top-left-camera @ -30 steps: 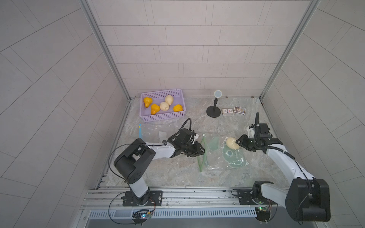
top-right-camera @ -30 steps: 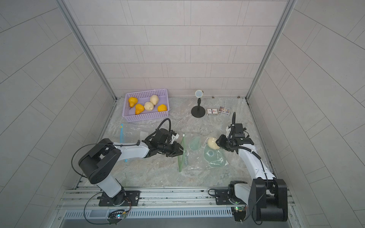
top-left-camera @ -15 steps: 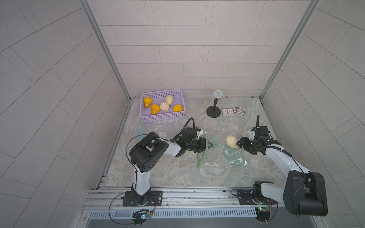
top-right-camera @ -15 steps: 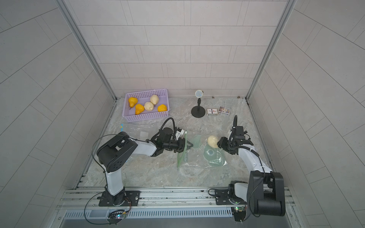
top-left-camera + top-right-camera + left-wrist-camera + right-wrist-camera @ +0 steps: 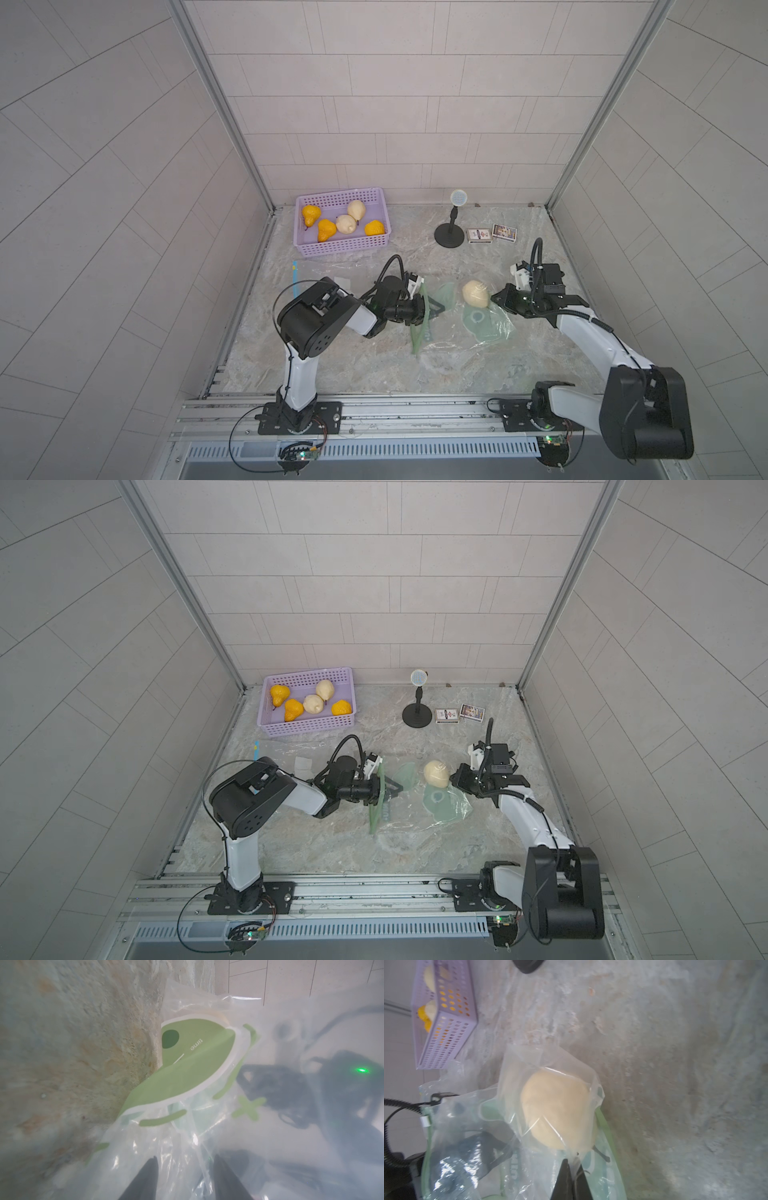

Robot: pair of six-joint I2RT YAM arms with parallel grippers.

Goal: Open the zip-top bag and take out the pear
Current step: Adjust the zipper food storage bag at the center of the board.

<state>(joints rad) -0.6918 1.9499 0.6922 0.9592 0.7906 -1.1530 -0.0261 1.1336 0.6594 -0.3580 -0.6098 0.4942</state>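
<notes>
Found right gripper [image 5: 572, 1162] pinched shut on a fold of clear film of the zip-top bag [image 5: 467, 1126], just beside the stem end of the pear [image 5: 558, 1109]. Confirmed in both top views: tips low at the bag's end away from the zip, close against the fruit.

Located pear [image 5: 476, 293] inside the bag, wrapped in film in the corner toward the back wall, lying on the marble table [image 5: 332, 357] between the two grippers and nearer the right one.

Noted left gripper [image 5: 434, 309] with fingers apart, reaching past the green zip strip [image 5: 419, 328] into the bag's mouth. Seen from the left wrist: both dark fingers [image 5: 145, 1178] spread, crumpled film bunched in the gap and green print beyond. Cannot tell whether either finger presses on the film.

Observed zip strip lifted and bowed at the left gripper, with its lower end down on the table.

Recorded elsewhere:
- purple basket [image 5: 345, 247] at the back with orange and pale pears
- small black stand [image 5: 449, 237] beside two card boxes [image 5: 479, 235]
- second clear bag [image 5: 316, 270] flat in front of the basket
</notes>
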